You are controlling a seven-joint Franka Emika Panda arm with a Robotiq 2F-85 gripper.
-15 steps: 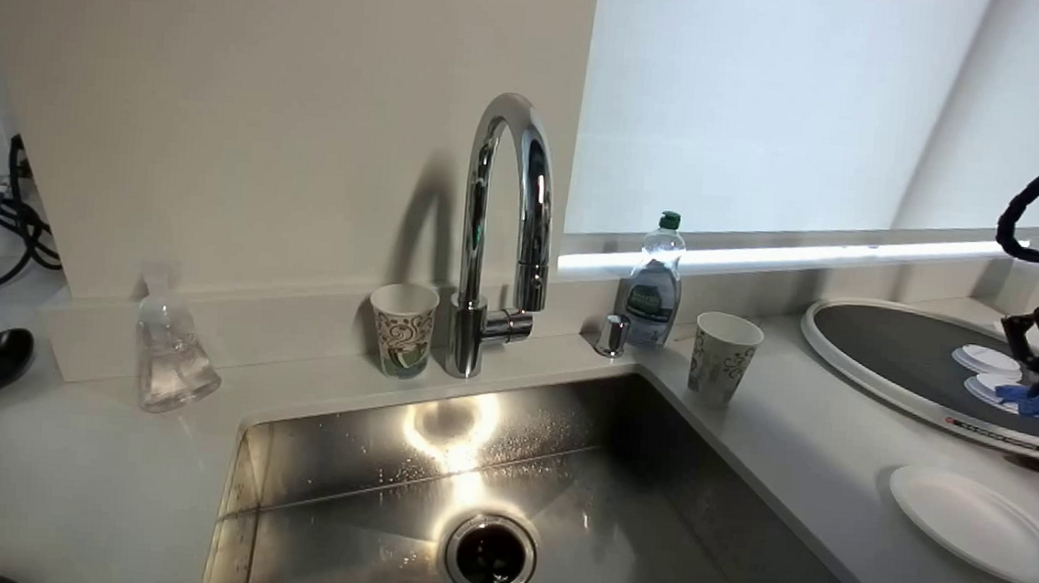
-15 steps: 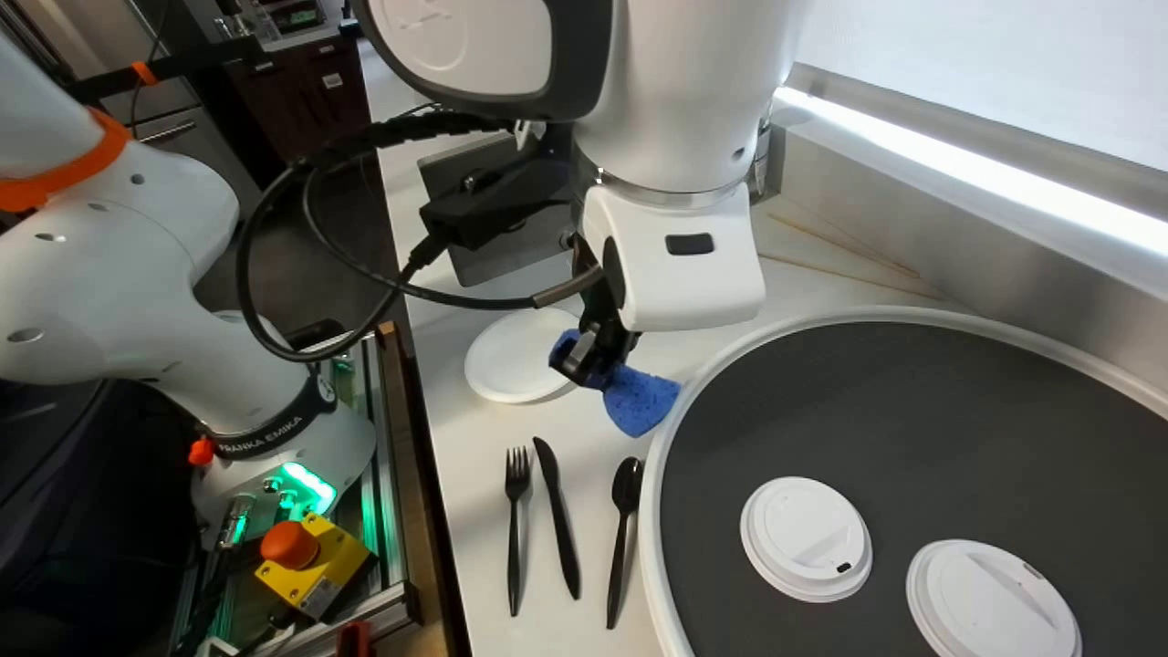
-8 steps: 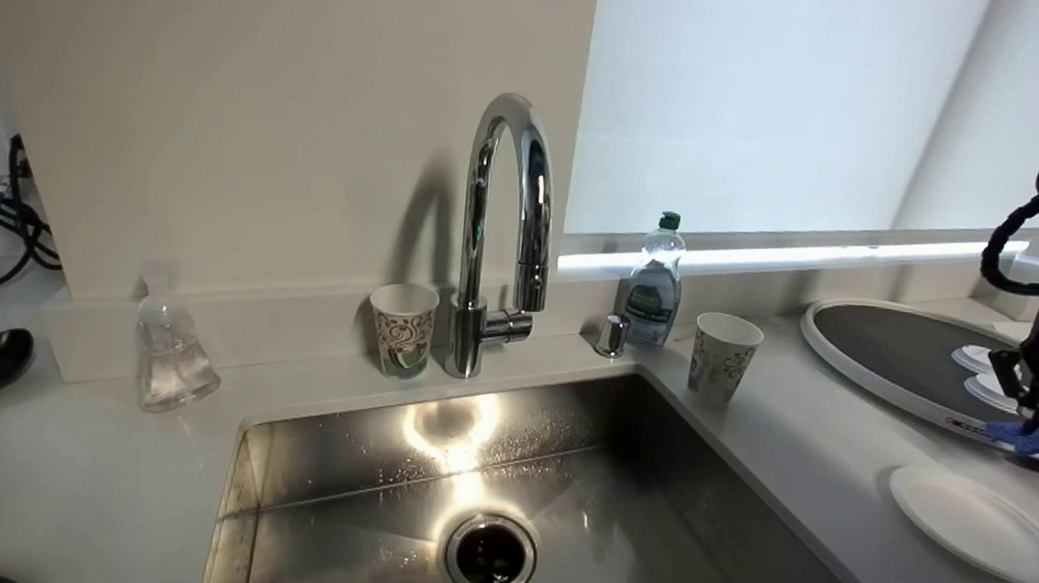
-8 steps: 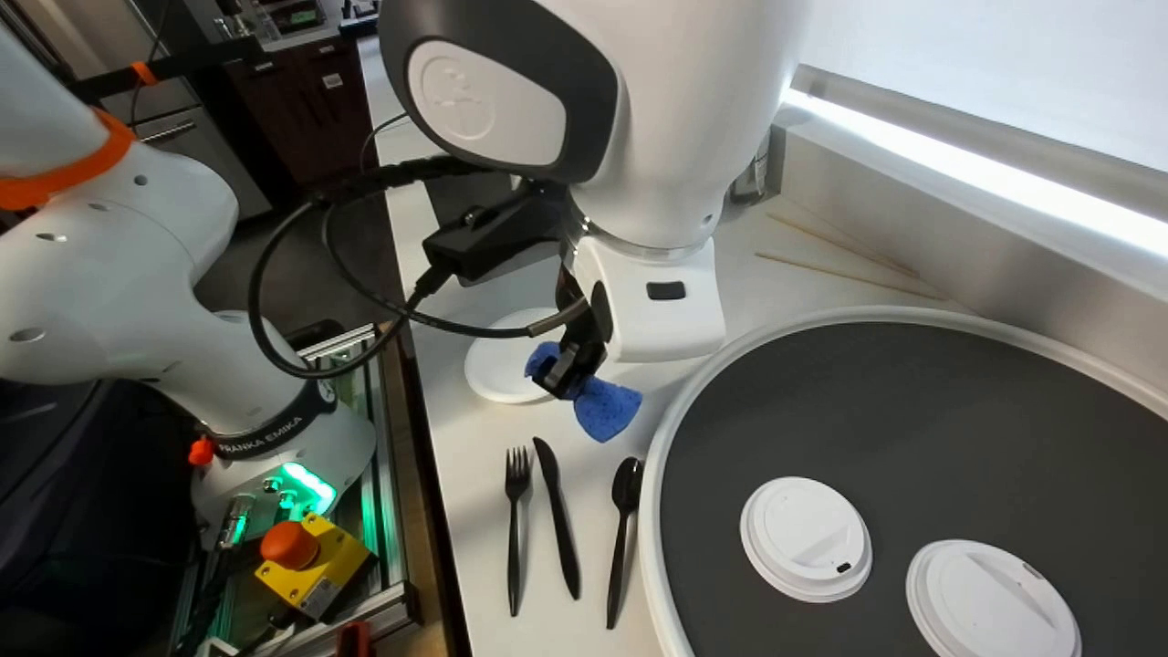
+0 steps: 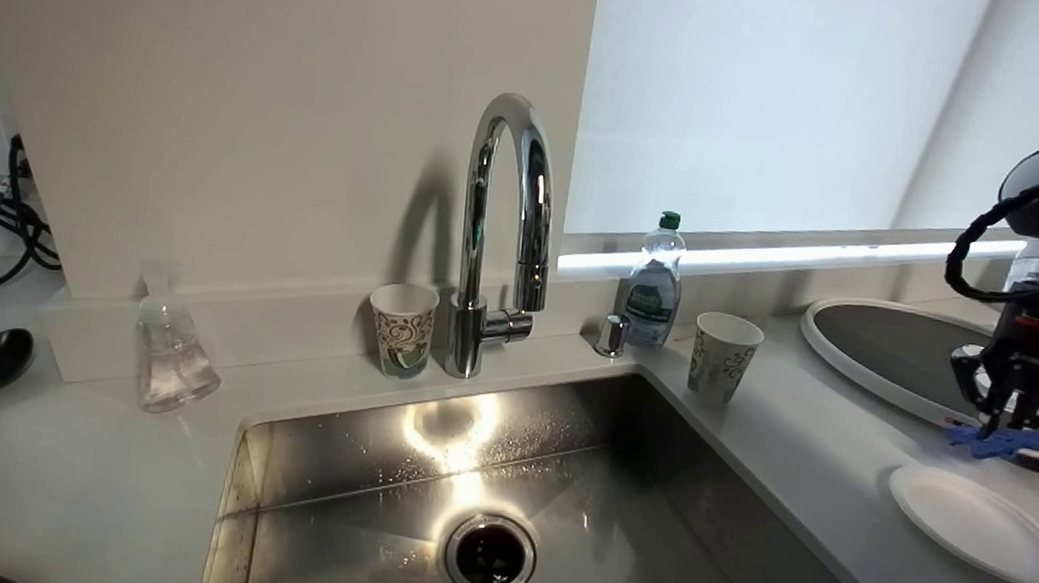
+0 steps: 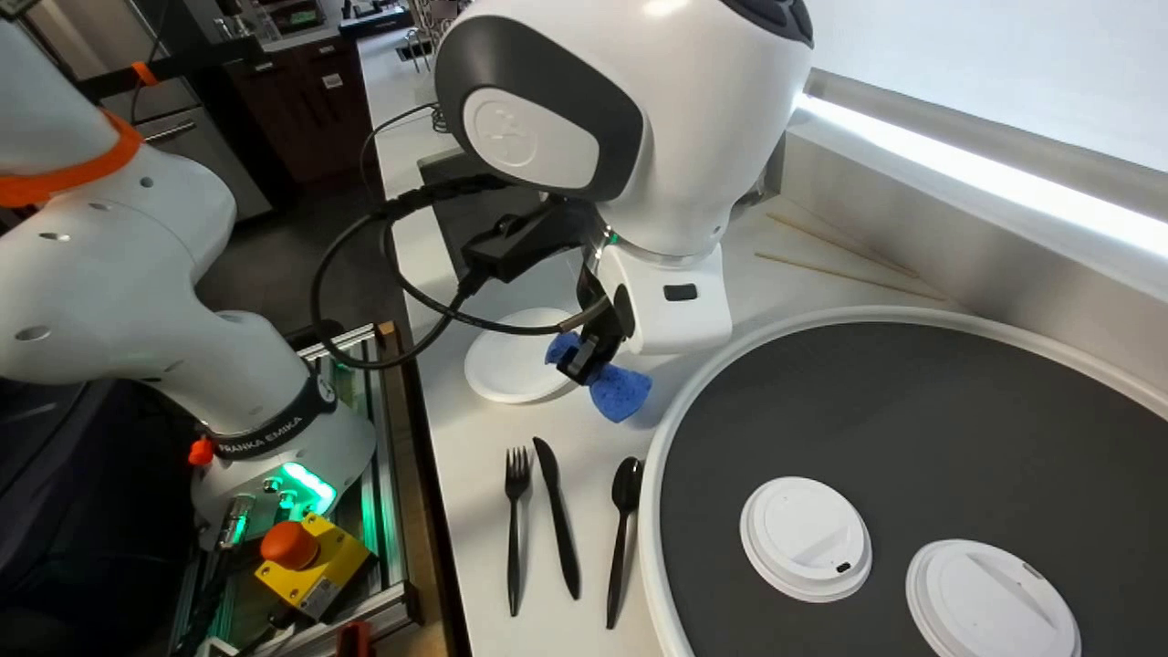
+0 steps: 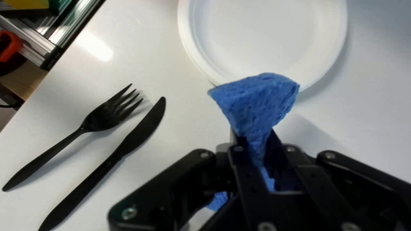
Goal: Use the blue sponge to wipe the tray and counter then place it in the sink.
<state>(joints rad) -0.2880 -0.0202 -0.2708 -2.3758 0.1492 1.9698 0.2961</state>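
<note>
Bordering the sink (image 5: 355,554): white counter (image 5: 817,477) on both sides and along the back, where your tap (image 5: 475,234) rises between a patterned cup (image 5: 405,329) and the soap bottle (image 5: 654,292).
Right-hand cup (image 5: 723,361): just beside the sink's rim; past it, you have a strip of counter reaching to the plate (image 5: 970,524) and the tray (image 6: 912,429).
Plate: near the counter's edge, left of the tray in an exterior view.
Fork (image 7: 99,117) and knife (image 7: 118,154): side by side near that same edge, at the left of your wrist view.
Spoon (image 6: 626,493): just beside the tray's pale rim.
Two white lids (image 6: 806,538): on the tray's grey surface.
Gripper (image 7: 255,144): fingers drawn in close, with the blue sponge (image 7: 257,99) pinched between them.
Blue sponge: squeezed narrow at the middle, ends fanning out; in an exterior view you see it reach from before the plate's edge toward the tray's rim, and whether it touches the counter you cannot tell.
</note>
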